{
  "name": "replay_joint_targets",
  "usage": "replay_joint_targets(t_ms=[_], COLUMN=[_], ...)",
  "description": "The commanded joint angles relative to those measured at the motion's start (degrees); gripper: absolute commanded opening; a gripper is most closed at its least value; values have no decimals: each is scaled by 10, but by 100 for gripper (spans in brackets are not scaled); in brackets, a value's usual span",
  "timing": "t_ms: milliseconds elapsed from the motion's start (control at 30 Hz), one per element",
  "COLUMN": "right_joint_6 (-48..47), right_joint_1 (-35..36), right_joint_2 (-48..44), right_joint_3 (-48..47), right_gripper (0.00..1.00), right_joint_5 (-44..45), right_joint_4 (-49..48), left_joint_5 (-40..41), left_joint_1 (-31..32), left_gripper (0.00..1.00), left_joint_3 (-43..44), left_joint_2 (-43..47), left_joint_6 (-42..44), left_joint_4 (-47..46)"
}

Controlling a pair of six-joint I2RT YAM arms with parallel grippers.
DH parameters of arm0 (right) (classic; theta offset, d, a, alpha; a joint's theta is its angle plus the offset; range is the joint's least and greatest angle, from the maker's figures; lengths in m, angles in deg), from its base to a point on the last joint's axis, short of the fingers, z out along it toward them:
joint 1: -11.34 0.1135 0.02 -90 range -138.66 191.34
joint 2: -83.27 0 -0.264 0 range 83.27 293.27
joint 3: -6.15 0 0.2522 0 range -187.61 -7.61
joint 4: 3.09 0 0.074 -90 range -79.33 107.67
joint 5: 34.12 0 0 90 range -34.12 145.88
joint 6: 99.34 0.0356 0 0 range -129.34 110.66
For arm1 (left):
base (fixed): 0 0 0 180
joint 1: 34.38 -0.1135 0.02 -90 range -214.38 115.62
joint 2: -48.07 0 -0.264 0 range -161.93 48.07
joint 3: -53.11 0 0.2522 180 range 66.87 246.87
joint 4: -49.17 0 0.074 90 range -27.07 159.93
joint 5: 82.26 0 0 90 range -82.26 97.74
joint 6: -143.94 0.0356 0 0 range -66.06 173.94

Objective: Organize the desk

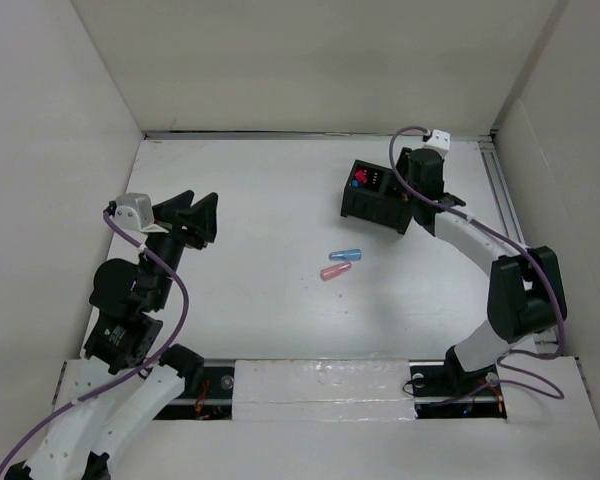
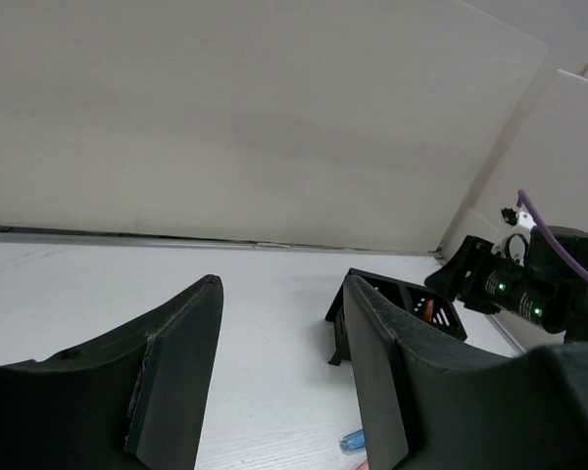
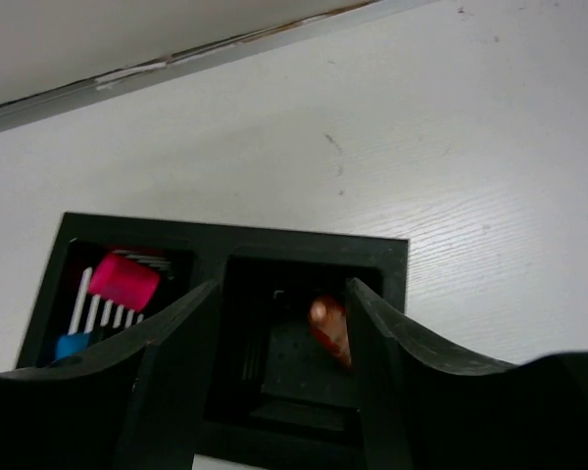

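The white desk (image 1: pixel 260 300) holds a blue capsule (image 1: pixel 345 256) and a pink capsule (image 1: pixel 335 271) side by side near its middle. A black organizer box (image 1: pixel 380 197) stands at the back right. My right gripper (image 1: pixel 402 190) is open right above it, its jaws straddling the right compartment. A blurred orange piece (image 3: pixel 330 331) sits inside that compartment, next to the right finger. A pink piece (image 3: pixel 124 280) and a blue piece (image 3: pixel 72 345) lie in the left compartment. My left gripper (image 1: pixel 195 215) is open and empty above the desk's left side.
White walls enclose the desk on the left, back and right, with a metal rail (image 1: pixel 505 195) along the right side. In the left wrist view the organizer (image 2: pixel 445 312), the blue capsule (image 2: pixel 353 442) and the right arm (image 2: pixel 529 284) lie ahead of the open jaws (image 2: pixel 284 372).
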Motion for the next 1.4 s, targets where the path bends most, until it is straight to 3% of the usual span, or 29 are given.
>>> replay_joint_targets(t_ms=[0, 67, 133, 167, 200, 400, 500, 633, 733, 833, 1100, 1367], right_joint_6=[2, 14, 29, 31, 36, 49, 47, 65, 72, 79, 74, 45], right_joint_1=[34, 51, 91, 106, 153, 254, 270, 290, 296, 301, 301, 313], right_joint_2=[-56, -78, -117, -128, -149, -147, -123, -104, -91, -73, -2, 76], right_joint_3=[7, 23, 67, 84, 132, 208, 236, 259, 266, 253, 217, 138], right_gripper=[60, 56, 37, 17, 3, 0, 13, 55, 69, 75, 77, 79], right_joint_5=[14, 16, 8, -3, -48, -80, -103, -129, -145, -153, -167, -98], right_joint_4=[-18, -16, -32, -42, -64, -39, -8, 7, -19, -29, -51, -8], left_joint_5=[-7, -11, -11, -8, -6, -3, -9, -3, -8, -2, -7, -9], left_joint_1=[1, 1, 1, 1, 1, 1, 1, 1, 1, 1, 1, 1], left_gripper=[49, 49, 49, 49, 49, 49, 49, 49, 49, 49, 49, 49], left_joint_3=[0, 0, 1, 0, 1, 0, 1, 1, 1, 1, 2, 2], left_joint_2=[-7, -6, -7, -7, -9, -9, -10, -15, -14, -16, -12, -12], left_joint_6=[-4, -5, -5, -4, -4, -4, -4, -3, -3, -3, -5, -4], left_joint_4=[-29, -29, -31, -30, -29, -29, -30, -28, -28, -27, -28, -28])
